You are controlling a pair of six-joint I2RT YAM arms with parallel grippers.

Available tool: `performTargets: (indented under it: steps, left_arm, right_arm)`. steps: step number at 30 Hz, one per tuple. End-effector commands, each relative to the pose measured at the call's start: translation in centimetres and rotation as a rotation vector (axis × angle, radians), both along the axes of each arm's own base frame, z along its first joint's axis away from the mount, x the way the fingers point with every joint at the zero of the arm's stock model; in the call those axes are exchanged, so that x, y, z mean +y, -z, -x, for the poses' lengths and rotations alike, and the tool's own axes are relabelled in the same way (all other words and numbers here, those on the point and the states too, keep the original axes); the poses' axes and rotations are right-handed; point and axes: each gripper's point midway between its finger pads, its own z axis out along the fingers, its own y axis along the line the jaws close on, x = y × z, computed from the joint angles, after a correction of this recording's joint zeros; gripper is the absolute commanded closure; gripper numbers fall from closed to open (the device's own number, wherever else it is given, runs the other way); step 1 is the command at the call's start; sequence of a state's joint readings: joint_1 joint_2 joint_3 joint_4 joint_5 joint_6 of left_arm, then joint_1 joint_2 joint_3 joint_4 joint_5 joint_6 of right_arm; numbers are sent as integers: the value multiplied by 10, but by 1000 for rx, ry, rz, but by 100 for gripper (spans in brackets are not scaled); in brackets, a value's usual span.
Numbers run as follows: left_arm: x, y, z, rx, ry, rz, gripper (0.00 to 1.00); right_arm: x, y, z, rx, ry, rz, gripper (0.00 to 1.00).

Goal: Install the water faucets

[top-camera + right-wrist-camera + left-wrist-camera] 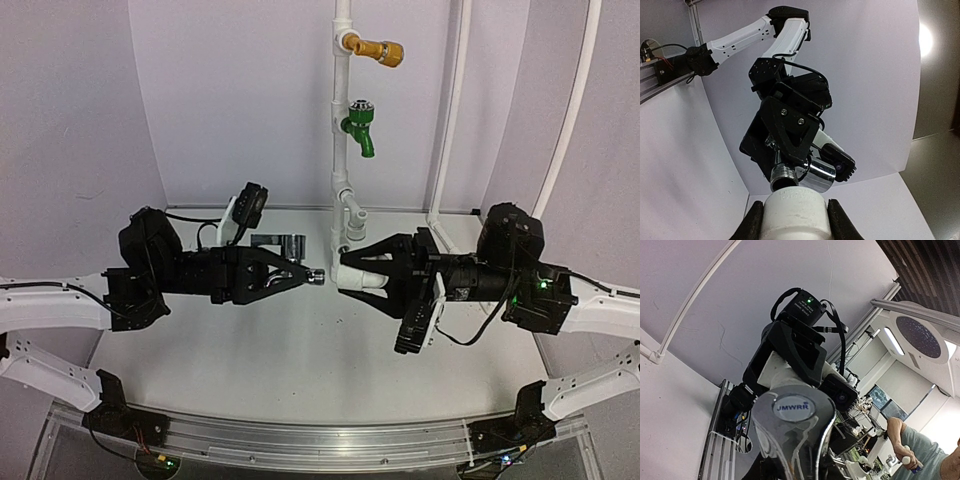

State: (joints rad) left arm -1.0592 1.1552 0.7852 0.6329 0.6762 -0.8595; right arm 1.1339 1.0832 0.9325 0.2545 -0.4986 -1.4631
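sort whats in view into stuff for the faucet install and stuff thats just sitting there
For the job:
- silver metal tap, gripped in the left hand
- white plastic fitting, gripped in the right hand

Just there:
- green tap, mounted on the white upright pipe
- yellow-brass tap, higher on the same pipe
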Motion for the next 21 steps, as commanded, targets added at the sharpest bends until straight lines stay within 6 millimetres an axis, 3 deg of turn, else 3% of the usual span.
performTargets:
  steps: [1, 14, 21]
  left_arm:
    - [5, -42, 12, -72, 57, 114, 100]
    - [-2, -40, 15, -67, 72, 88, 100]
    - [-9, -33, 15, -65, 66, 45, 100]
  right_arm:
    - [2, -17, 9, -88, -43, -62, 100]
    - [9, -4, 12, -178, -79, -14, 100]
    - [8, -8, 12, -188, -71, -19, 100]
